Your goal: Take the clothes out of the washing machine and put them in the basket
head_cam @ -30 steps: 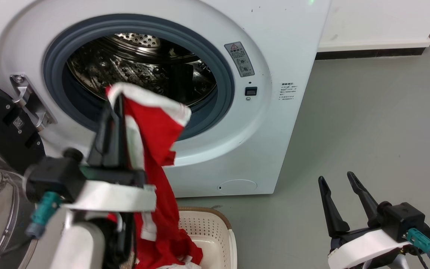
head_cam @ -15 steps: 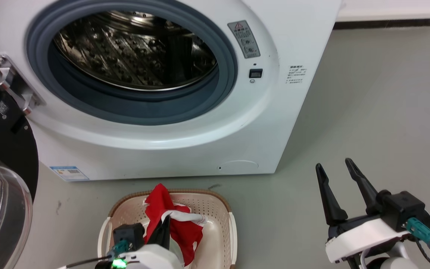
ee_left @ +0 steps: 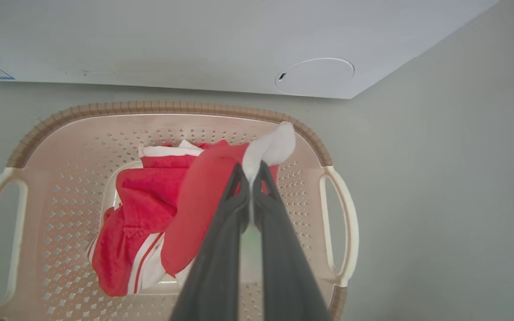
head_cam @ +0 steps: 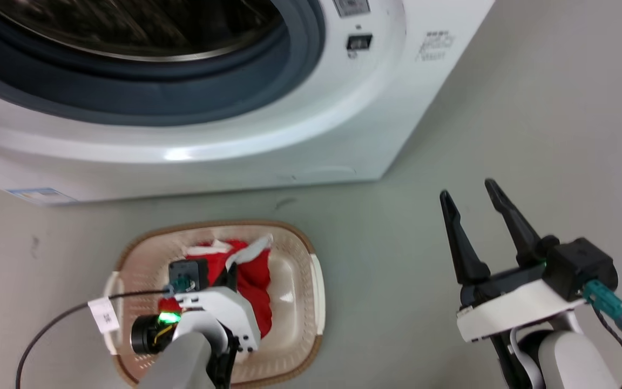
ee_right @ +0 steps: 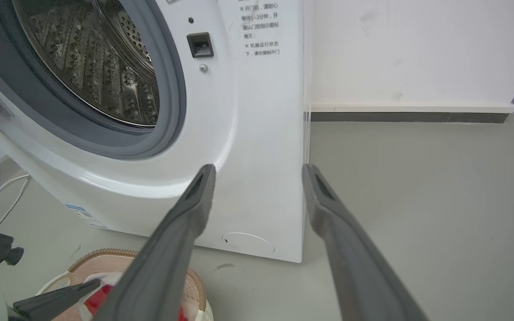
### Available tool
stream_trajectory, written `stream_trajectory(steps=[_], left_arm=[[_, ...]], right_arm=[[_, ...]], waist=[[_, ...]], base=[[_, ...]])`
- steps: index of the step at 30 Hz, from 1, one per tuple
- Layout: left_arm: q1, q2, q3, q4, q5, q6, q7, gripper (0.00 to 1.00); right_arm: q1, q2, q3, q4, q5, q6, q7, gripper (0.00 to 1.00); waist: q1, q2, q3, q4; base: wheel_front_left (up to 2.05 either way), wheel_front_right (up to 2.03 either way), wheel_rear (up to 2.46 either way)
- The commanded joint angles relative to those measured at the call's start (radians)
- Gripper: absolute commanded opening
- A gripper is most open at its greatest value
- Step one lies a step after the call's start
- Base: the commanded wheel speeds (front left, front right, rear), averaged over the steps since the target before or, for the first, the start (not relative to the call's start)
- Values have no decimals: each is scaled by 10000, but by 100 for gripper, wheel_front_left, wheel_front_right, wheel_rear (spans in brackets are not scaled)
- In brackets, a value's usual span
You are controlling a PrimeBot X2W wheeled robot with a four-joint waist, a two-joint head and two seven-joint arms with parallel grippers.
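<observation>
The left gripper (ee_left: 251, 174) is down inside the basket (ee_left: 167, 108), its two dark fingers pressed together on the white trim band (ee_left: 275, 147) of a red garment. The band pokes out past the fingertips toward 1 o'clock in the left wrist view. The rest of the clothes (ee_left: 145, 200) lie in a crumpled red heap with white stripes on the basket floor, spreading from the fingertips toward 8 o'clock. The basket stands on the grey floor (head_cam: 532, 108) just in front of the washing machine (head_cam: 289, 135), whose white front runs along the 12 o'clock side of it. In the head view the basket sits at about 7 o'clock and the washer's grey porthole rim fills 10 to 12 o'clock. The right gripper (head_cam: 466, 189) is well apart at 4 o'clock, above bare floor, its fingers spread wide with nothing between them and pointing toward 12 o'clock. Its wrist view looks toward the perforated steel drum (ee_right: 96, 67) at 10 o'clock.
</observation>
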Motion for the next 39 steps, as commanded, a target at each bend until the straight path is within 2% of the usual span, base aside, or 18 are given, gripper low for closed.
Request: stream_trajectory(steps=[1,9,18,19,20,24,33,37,39], left_arm=[[-286,3,-8,255,-79,10,-61,0],[-1500,123,245,2415,-401,234,5,0],[-1875,530,520,2980,-738,423,316,0],[-1908,553,507,2992,-746,411,367,11],[-2040,518,411,3029,-694,374,393,100],[-1817,432,246,3069,-641,216,303,100],[-1118,94,-178,3007,-507,-241,-85,100],[-866,28,-228,2499,-529,-371,-183,100],[-723,15,-109,1766,-446,-302,-194,100]], right_arm=[[-237,3,43,-12,82,-3,-77,100],[-988,6,428,356,331,-5,-569,100],[-1465,6,640,711,479,-3,-915,100],[-1505,5,655,769,475,-3,-934,100],[-1593,5,651,965,402,-5,-966,100],[-1591,0,648,1259,310,-3,-1019,100],[-797,-3,81,1720,-69,-5,-794,100],[-306,-3,-263,1584,-218,-3,-598,100],[-77,-3,-431,1472,-281,-3,-501,100]], waist=[[-2,-1,907,-538],[-2,-1,2302,-1224],[-2,-1,3145,-1463],[-2,-1,3161,-1446],[-2,-1,3006,-1303],[-2,-1,2321,-1050],[-2,-1,-100,-86],[-2,-1,-983,303],[-2,-1,-1365,470]], base=[[0,0,0],[0,0,0],[0,0,0],[0,0,0],[0,0,0],[0,0,0],[0,0,0],[0,0,0],[0,0,0]])
